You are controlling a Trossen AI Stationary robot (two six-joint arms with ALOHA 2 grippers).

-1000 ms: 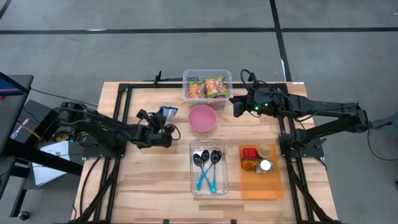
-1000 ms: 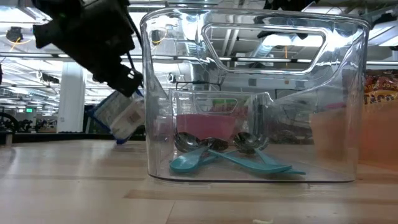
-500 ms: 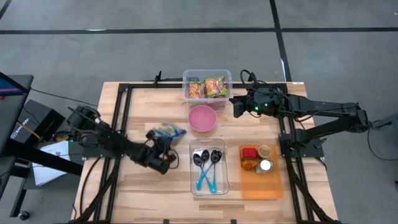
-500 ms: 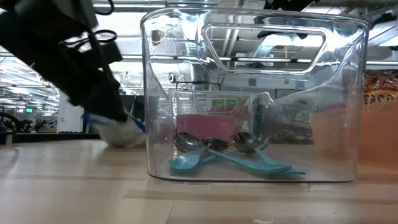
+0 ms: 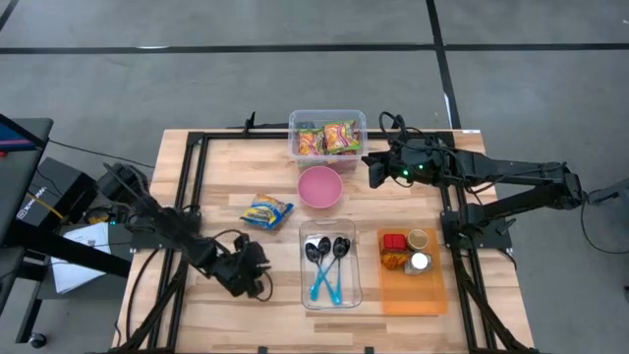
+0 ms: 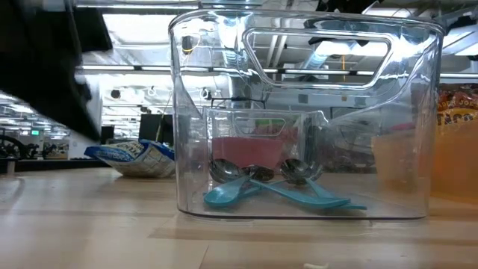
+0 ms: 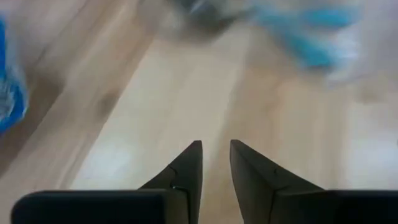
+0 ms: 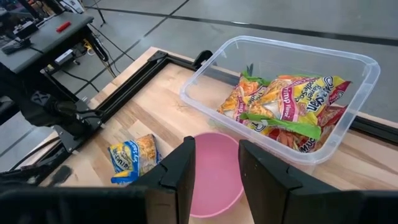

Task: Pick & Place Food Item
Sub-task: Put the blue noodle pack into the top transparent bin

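Observation:
A blue and yellow food packet (image 5: 267, 208) lies flat on the wooden table, left of the pink bowl (image 5: 320, 187); it also shows in the low view (image 6: 138, 155) and the right wrist view (image 8: 134, 158). My left gripper (image 5: 256, 283) is low over the table near its front edge, left of the clear spoon container (image 5: 330, 264). It is apart from the packet, and its fingers stand narrowly open and empty (image 7: 216, 146). My right gripper (image 5: 373, 169) hovers open and empty (image 8: 214, 146) at the back, right of the bowl.
A clear bin (image 5: 327, 136) with several snack packets stands at the table's far edge, behind the bowl. The spoon container holds teal-handled spoons (image 6: 254, 187). An orange tray (image 5: 408, 295) with small jars and food pieces lies at the right front. Bare wood lies left of the packet.
My left gripper has carried the packet from beside the bowl toward the near edge and down. It has let go of the packet, which now lies flat on the table. The gripper has gone on toward the near edge, away from the packet.

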